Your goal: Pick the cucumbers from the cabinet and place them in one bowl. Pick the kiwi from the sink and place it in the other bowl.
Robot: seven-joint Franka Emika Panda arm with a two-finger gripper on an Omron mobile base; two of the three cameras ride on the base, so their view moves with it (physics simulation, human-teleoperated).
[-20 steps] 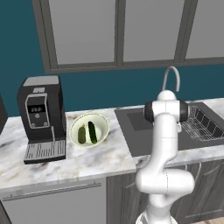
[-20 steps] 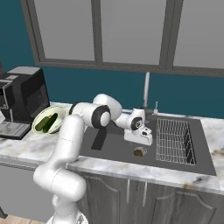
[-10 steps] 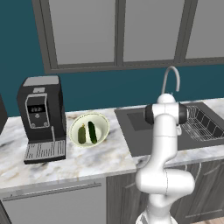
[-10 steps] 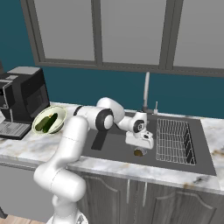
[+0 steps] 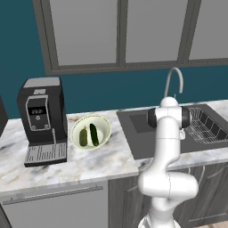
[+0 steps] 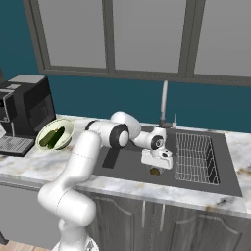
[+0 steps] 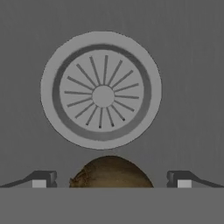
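Observation:
Two dark green cucumbers [image 5: 89, 135] [image 6: 52, 138] lie in the cream-yellowish bowl [image 5: 103, 125] [image 6: 65, 128] on the counter beside the coffee machine. My arm reaches down into the dark grey sink [image 5: 141, 133] [image 6: 127, 163]. In the hand view the brown kiwi [image 7: 111, 173] lies just below the round drain [image 7: 101, 95], between my open gripper's [image 7: 111, 178] fingertips [image 7: 43, 178]. From the right base view the kiwi [image 6: 156, 171] shows just under the hand [image 6: 157, 158]. The blue-teal bowl is out of view.
A black coffee machine [image 5: 41, 120] [image 6: 22, 115] stands at the left of the marble counter [image 5: 84, 167]. A wire rack [image 5: 205, 127] [image 6: 196, 158] fills the sink's right side, and a chrome gooseneck tap [image 5: 173, 82] [image 6: 163, 103] rises behind the basin. Grey wall cabinets [image 5: 120, 33] hang above.
The hand has sunk lower into the sink, down over the kiwi beside the drain. The bowl and cucumbers have not moved.

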